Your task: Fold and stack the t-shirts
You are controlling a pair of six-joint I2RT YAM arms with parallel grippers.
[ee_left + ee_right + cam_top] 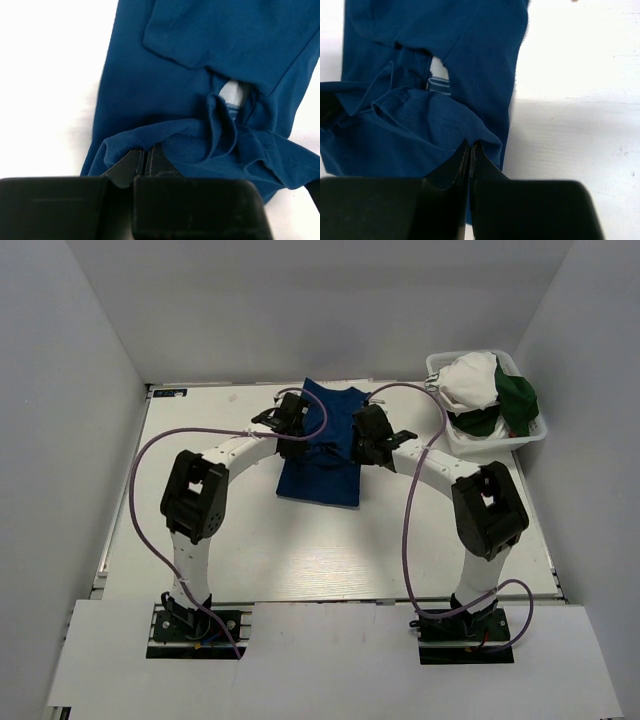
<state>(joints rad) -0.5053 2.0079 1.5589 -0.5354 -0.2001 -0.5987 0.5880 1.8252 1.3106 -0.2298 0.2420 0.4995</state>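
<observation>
The royal blue t-shirt [322, 455] lies on the table's middle back, partly folded lengthwise, its white print [231, 92] only peeking through a gap. My left gripper [292, 418] is shut on the shirt's left hem edge [150, 140] and holds it lifted. My right gripper [366, 440] is shut on the right hem edge [470, 137], also lifted. The hem hangs bunched between the two grippers. A white t-shirt [470, 380] and a dark green t-shirt [518, 400] lie heaped in the basket at back right.
The white mesh basket [500, 443] stands at the back right corner, beside the right wall. White walls close in the table on the left, back and right. Purple cables loop over both arms.
</observation>
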